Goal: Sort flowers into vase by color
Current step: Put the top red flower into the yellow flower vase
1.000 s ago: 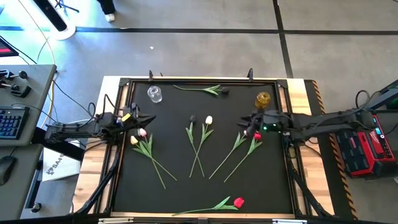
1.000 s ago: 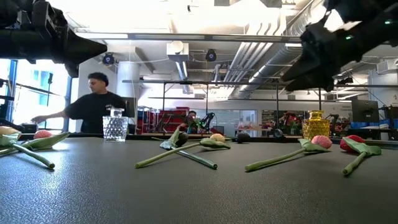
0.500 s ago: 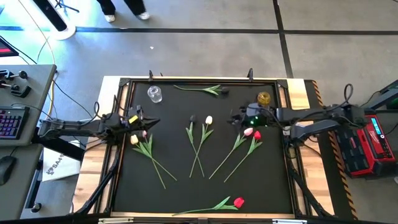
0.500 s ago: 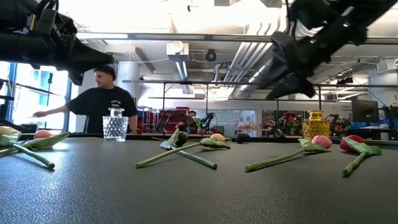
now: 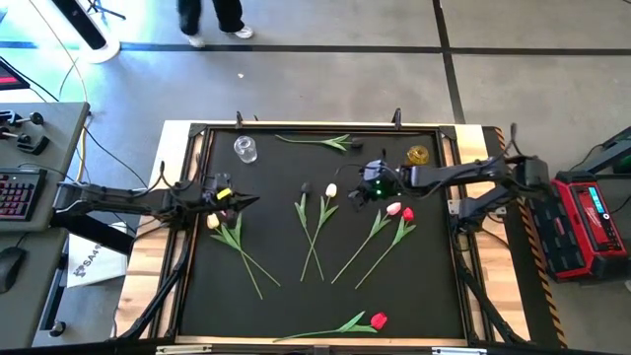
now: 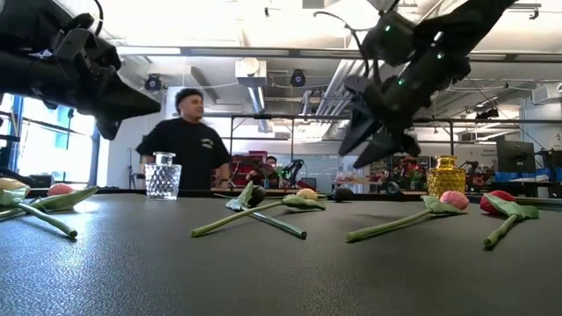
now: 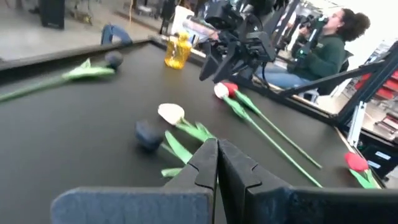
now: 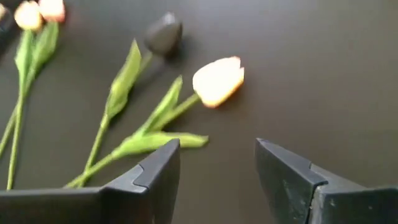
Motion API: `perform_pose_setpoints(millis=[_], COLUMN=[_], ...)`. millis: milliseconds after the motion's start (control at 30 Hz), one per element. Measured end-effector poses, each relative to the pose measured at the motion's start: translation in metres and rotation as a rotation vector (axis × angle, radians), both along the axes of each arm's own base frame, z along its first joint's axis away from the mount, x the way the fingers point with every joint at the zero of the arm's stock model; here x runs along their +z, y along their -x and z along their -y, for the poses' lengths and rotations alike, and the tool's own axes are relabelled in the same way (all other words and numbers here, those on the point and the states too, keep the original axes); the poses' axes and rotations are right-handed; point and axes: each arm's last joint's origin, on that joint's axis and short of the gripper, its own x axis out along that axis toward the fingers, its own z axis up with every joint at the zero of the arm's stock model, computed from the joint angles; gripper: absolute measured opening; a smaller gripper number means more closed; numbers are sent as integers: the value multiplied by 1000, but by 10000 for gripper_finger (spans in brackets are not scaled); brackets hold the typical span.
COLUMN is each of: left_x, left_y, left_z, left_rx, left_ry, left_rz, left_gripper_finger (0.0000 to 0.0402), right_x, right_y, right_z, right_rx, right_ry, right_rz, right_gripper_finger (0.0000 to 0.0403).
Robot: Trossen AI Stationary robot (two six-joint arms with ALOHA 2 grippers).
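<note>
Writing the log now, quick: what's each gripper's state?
Left gripper: shut, holding nothing.
Right gripper: open, empty, above the cream-headed artificial tulip.

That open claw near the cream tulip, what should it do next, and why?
Probably drop onto the cream-headed artificial tulip and close. The right claw hangs open above the black mat, the flower just ahead of its fingers, nothing held yet.

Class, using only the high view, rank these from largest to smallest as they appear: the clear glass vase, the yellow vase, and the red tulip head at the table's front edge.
1. Clear glass vase, slightly the largest.
2. Yellow vase, close to it, so this ordering is unsure.
3. Red tulip head, the smallest.
</note>
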Motion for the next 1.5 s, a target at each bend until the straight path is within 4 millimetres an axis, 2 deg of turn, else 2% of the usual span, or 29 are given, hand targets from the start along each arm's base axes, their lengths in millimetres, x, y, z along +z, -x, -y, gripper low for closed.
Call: perform_pose_setpoints(millis=[267,433,633,900,1067,1167,1333,1500], left_x=[3,1,9,19,21,21,20,22], left_y=[-7,-11,-20,-39,-49,-54,-58,-59], left_z=[0,0,4,13,17,18,18,18], left_rx=[-12,-15,-52,-91,-79,-82,-78,-61], left_ry=[-42,-48,-46,-86,-119,-126,-120,-117], left_rz=[30,12,-14,-70,-114,-133,-151,-149], left_gripper_finger=[0,0,0,0,0,0,0,0], right_x=[-8,-8,-7,-5,-5,-5,-7,-9], right_y=[6,20,34,55,75,81,80,76], right_z=[-4,-7,-15,-34,-47,-49,-42,-37], right_rx=[31,17,-6,-60,-131,-160,-236,-269], right_ry=[-124,-328,-562,-762,-795,-762,-666,-643], right_rz=[-84,-182,-292,-512,-736,-804,-783,-718], right_gripper_finger=[194,194,194,194,194,194,194,194])
